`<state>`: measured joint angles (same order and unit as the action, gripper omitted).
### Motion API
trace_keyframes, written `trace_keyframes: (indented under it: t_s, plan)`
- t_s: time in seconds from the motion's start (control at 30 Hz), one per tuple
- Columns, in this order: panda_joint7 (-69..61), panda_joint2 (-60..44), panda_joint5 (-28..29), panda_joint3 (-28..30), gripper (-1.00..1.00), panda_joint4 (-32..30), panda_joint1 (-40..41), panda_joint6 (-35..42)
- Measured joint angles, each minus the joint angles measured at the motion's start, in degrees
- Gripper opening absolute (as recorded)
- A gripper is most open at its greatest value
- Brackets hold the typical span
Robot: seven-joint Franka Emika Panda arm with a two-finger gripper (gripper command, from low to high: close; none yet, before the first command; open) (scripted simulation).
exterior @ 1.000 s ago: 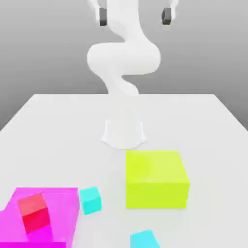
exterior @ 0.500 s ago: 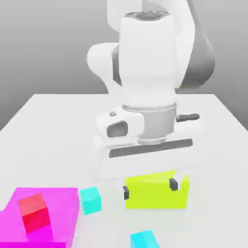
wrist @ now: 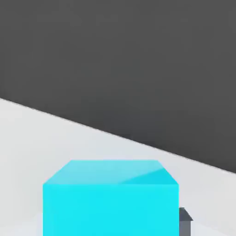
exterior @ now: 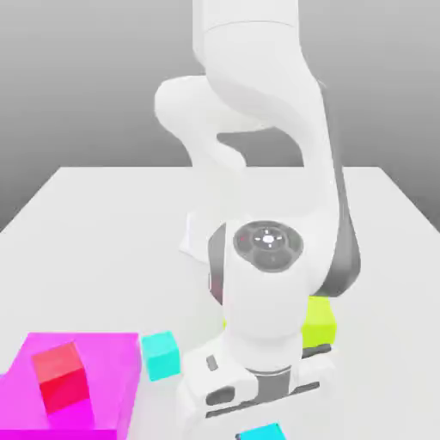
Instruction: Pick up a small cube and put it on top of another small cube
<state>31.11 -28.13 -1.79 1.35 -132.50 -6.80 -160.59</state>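
A small cyan cube (exterior: 262, 432) lies at the table's front edge in the exterior view, directly under my lowered hand. In the hand view this cyan cube (wrist: 110, 198) sits in my gripper (wrist: 110, 223), and one dark fingertip (wrist: 185, 220) presses against its side. The gripper (exterior: 260, 423) is shut on this cube, which rests on the table. A second small cyan cube (exterior: 161, 356) sits to the exterior view's left of the hand, apart from it. A small red cube (exterior: 62, 376) stands on a magenta block (exterior: 107, 357).
A yellow-green block (exterior: 319, 320) stands behind my arm, mostly hidden by it. The magenta block fills the front corner at the exterior view's left. The white table (exterior: 86, 232) stretches back to the arm's base (exterior: 191, 241).
The arm has swung down from high above, past the yellow-green block, to the front cyan cube. Its fingers, wide apart half a second ago, have shut on that cube.
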Motion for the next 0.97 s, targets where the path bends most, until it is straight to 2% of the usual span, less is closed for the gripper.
trace_keyframes:
  t_s: [0.2, 0.43, 0.6, 0.7, 0.87, 0.9, 0.97]
  plan:
    - [0.9, 9.9, 0.8, 1.1, -1.00, -2.6, -0.3, 7.3]
    - [9.5, 24.4, 6.1, 8.3, -1.00, -15.6, 4.2, 8.2]
    - [13.5, 33.9, 6.4, 10.9, -1.00, -25.5, 8.6, 8.1]
    - [12.9, 33.3, 4.3, 11.6, -1.00, -27.8, 8.6, 5.2]
    - [8.9, 24.5, -1.6, 10.7, -1.00, -27.9, 8.3, -3.3]
    - [8.3, 23.2, -2.4, 10.3, 1.00, -27.8, 8.5, -4.5]
    - [8.3, 23.2, -2.4, 10.3, 1.00, -27.8, 8.5, -4.5]
